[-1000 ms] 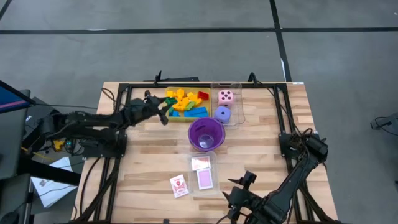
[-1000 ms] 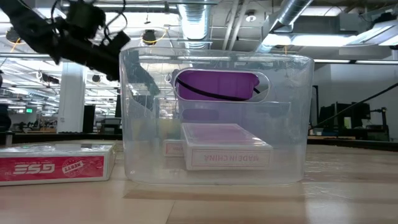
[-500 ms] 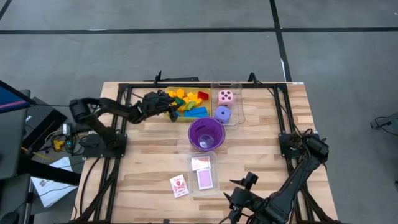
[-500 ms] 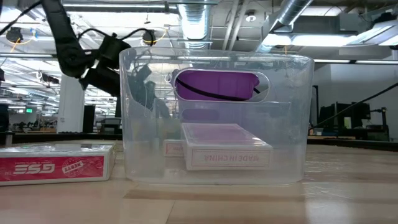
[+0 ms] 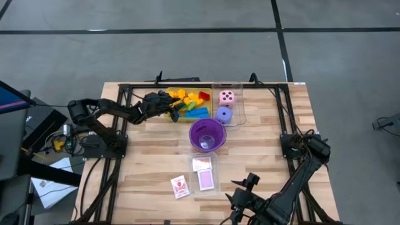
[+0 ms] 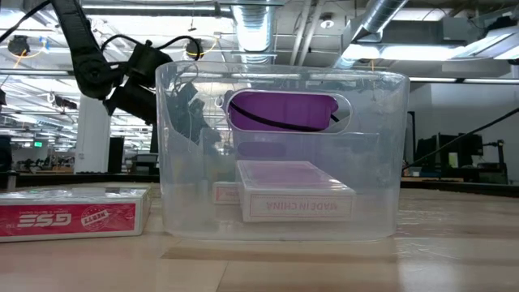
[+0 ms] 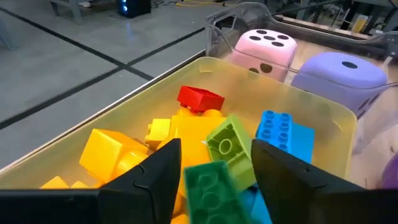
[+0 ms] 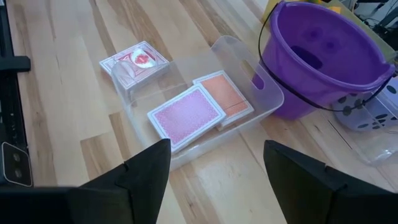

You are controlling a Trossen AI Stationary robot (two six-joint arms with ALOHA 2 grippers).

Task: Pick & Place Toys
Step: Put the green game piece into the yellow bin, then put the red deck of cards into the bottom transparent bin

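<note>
The toys are coloured plastic bricks (image 5: 190, 103) heaped in a yellow tray (image 5: 190, 120) at the table's far middle. A pink die (image 5: 227, 97) and a purple die (image 5: 224, 114) lie in a clear tray (image 5: 239, 105) beside it. My left gripper (image 5: 172, 107) reaches low into the yellow tray from the left, open. A dark green brick (image 7: 211, 186) lies between its fingers on the heap. My right gripper (image 8: 214, 186) hangs open over the near right of the table, holding nothing. My left gripper's two fingers (image 7: 158, 177) stand on either side of the dark green brick, coming almost level from the table's left. Whether they touch the brick I cannot tell. The brick rests on the other bricks.
A purple cup (image 5: 207, 135) stands in the middle of the table, near the yellow tray. A clear tray (image 5: 205, 175) holding card decks sits at the near middle, with a red-white card box (image 5: 180, 187) on the table to its left. Black frame rails run along the table's edges.
My left gripper has gone toward the table's right and far edge and down, from just left of the yellow tray to low over the bricks inside it. Most of that happened early; lately it has kept nearly still.
</note>
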